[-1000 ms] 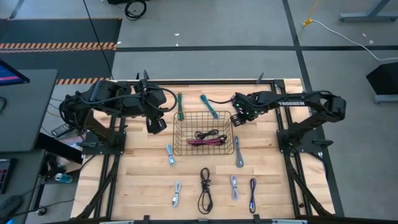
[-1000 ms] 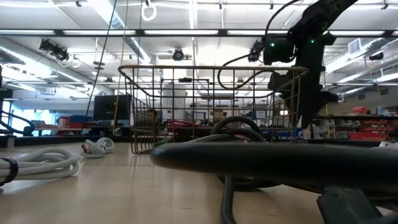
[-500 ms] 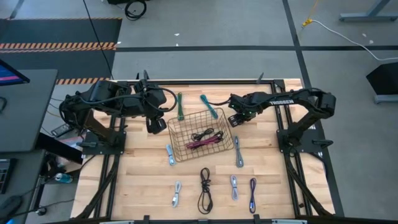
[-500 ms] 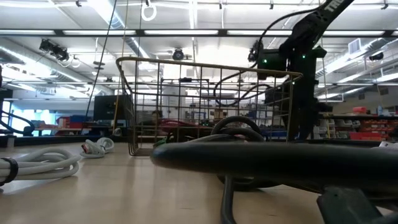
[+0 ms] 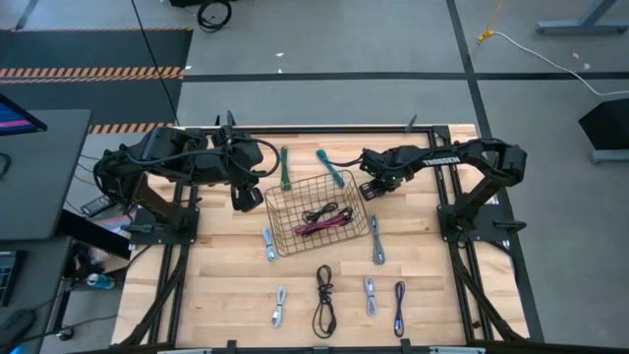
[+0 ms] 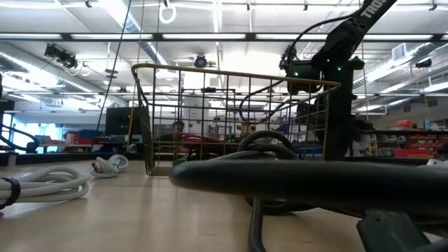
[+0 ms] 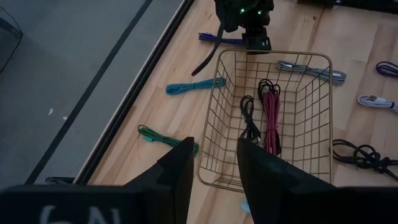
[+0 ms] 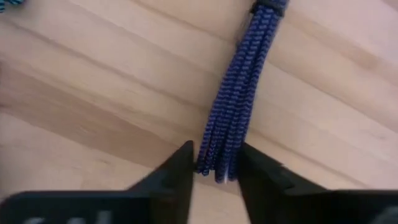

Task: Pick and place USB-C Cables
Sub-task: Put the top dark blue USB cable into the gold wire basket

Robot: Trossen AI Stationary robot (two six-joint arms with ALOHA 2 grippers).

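While the left gripper (image 5: 248, 197) hangs just beside the left edge of the wire basket (image 5: 285, 236), jaws partly open with nothing between them, we'd leave it parked there. It's not in anybody's way. Moving right, the green cable (image 5: 284, 167) and the teal cable (image 5: 329, 167) lie on the wood past the basket's far side. Inside the basket there's a black cable (image 7: 249, 118) next to a magenta cable (image 7: 270, 118). The action's at the basket's far right corner. The right gripper (image 8: 214, 158) is down at the table, and its two fingers sit snug on either side of the near end of a blue-purple cable (image 8: 239, 93). To us that reads as a pinch, though the bundle lies flat on the wood, not lifted yet. The grip is right at the tip of the strands, so we'd make sure the squeeze catches the whole bundle and not just a few loops. Then we'd lift straight up until the dangling end clears the rim before swinging over. That gripper is really close to the basket wall, so a sideways drag would probably shove the basket or snag the mesh. More cables wait along the near side, well apart.
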